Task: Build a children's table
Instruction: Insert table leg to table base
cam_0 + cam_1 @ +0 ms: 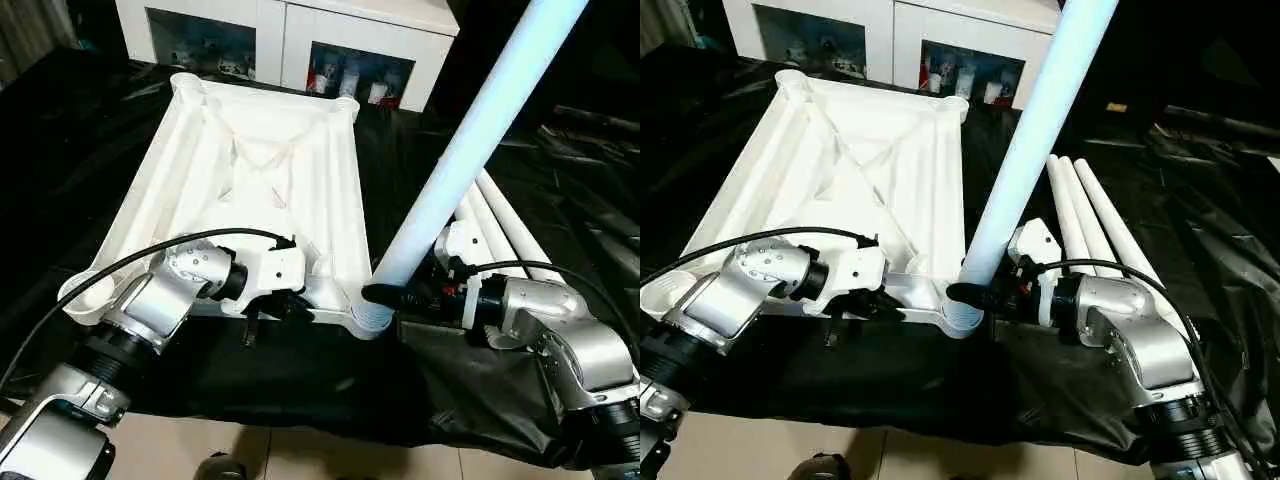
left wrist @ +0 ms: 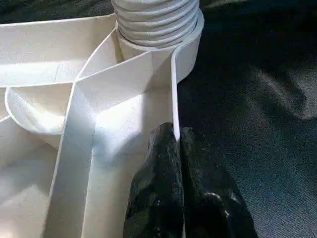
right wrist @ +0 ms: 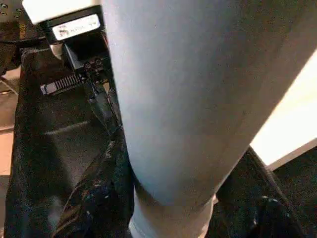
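The children's table top (image 1: 250, 160) lies upside down on the black cloth, ribs facing up. One white leg (image 1: 470, 140) stands tilted in the near right corner socket (image 1: 372, 318), its ribbed base (image 2: 156, 20) seated in the ring. My right gripper (image 1: 385, 293) is shut on this leg just above the socket, one black finger (image 3: 94, 203) on each side of the tube. My left gripper (image 2: 177, 136) is shut on the thin near rim wall of the table top, left of that socket. Three more legs (image 1: 1090, 215) lie side by side on the cloth to the right.
A white cabinet with glass doors (image 1: 290, 30) stands behind the work table. The black cloth (image 1: 330, 385) hangs over the near edge, with tiled floor (image 1: 300, 455) below. My left arm's black cable (image 1: 120, 265) arcs over the table top's near left corner.
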Controlling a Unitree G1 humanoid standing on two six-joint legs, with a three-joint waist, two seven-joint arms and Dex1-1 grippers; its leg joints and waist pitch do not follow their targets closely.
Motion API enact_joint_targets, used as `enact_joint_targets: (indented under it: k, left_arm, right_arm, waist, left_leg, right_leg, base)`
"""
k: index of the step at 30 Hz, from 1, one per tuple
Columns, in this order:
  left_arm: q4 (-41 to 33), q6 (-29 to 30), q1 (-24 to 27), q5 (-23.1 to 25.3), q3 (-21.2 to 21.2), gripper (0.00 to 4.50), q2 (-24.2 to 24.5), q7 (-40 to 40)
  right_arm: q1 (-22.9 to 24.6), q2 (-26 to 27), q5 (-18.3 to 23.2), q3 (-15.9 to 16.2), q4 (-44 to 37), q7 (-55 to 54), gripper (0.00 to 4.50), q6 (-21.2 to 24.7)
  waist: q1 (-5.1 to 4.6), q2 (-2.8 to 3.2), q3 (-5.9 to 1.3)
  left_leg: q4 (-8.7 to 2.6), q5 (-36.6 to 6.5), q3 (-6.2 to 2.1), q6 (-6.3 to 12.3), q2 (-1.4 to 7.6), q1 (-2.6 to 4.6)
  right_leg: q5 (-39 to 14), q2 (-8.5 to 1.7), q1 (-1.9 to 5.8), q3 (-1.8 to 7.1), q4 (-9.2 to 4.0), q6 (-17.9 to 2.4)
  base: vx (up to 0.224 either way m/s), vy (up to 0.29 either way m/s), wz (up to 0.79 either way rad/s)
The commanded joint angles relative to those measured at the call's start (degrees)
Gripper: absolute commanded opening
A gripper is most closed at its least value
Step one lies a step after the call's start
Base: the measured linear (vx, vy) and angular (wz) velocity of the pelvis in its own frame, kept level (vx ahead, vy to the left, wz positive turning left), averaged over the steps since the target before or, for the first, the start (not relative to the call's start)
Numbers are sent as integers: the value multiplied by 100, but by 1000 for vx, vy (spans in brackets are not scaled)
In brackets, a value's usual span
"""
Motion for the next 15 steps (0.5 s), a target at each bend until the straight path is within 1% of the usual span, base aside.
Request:
enact_joint_targets:
  k: [1,3,5,6,7,8,9,10,11,13,15]
  left_arm:
    - [80,44,70,202,-15,0,52,223]
    - [76,17,78,198,-27,0,69,209]
    - [81,5,70,172,-29,0,74,163]
    - [79,4,66,170,-34,0,81,144]
    - [78,0,66,168,-36,0,88,129]
    - [77,0,66,168,-36,0,88,128]
    - [81,-7,60,167,-43,0,91,109]
    - [81,-8,58,167,-44,0,90,108]
    - [67,-2,56,162,-59,0,98,74]
    - [60,2,55,159,-62,0,102,60]
    - [60,1,45,161,-71,0,109,40]
  right_arm:
    - [473,0,-201,686,404,291,184,299]
    - [530,4,-201,653,415,309,184,270]
    - [551,-9,-202,635,464,339,184,231]
    - [525,6,-203,607,514,311,184,228]
    - [493,25,-177,577,548,301,184,248]
    - [492,26,-175,575,550,300,184,250]
    - [406,68,-151,498,630,239,184,268]
    - [395,72,-153,489,641,228,184,266]
    - [290,71,-147,438,682,211,184,282]
    - [263,42,-151,439,676,237,184,284]
    - [199,-85,-191,488,651,361,184,278]
  waist:
    - [-41,93,-205]
    - [-41,91,-211]
    - [-35,109,-230]
    - [-37,105,-235]
    - [-33,127,-245]
    - [-38,106,-242]
    - [-33,124,-246]
    - [-42,116,-252]
    - [-42,133,-260]
    - [-43,129,-271]
    - [-42,130,-278]
  left_leg:
    - [-430,-1777,-134,-179,304,160]
    - [-429,-1786,-134,-197,304,159]
    - [-427,-1761,-136,-210,298,157]
    - [-425,-1743,-134,-211,298,157]
    - [-425,-1741,-136,-217,299,160]
    - [-420,-1740,-130,-208,294,157]
    - [-424,-1753,-133,-213,295,157]
    - [-425,-1774,-134,-223,296,160]
    - [-426,-1821,-136,-246,299,167]
    - [-426,-1852,-140,-263,300,166]
    - [-418,-1794,-136,-254,300,168]
  right_leg:
    - [-1516,-403,15,249,-429,-999]
    - [-1441,-400,17,249,-425,-999]
    - [-1281,-389,34,245,-408,-1024]
    - [-1213,-385,36,243,-402,-1045]
    - [-1182,-386,42,241,-395,-1058]
    - [-1151,-381,40,241,-395,-1078]
    - [-1170,-384,44,242,-396,-1081]
    - [-1186,-384,43,239,-394,-1097]
    - [-1215,-385,42,238,-399,-1106]
    - [-1233,-387,53,238,-398,-1114]
    - [-1127,-383,56,237,-386,-1137]
  base:
    - [0,0,0]
    - [0,0,0]
    - [0,0,0]
    - [0,0,0]
    - [0,0,0]
    - [0,0,0]
    - [0,0,0]
    - [0,0,0]
    - [0,0,0]
    - [0,0,0]
    - [0,0,0]
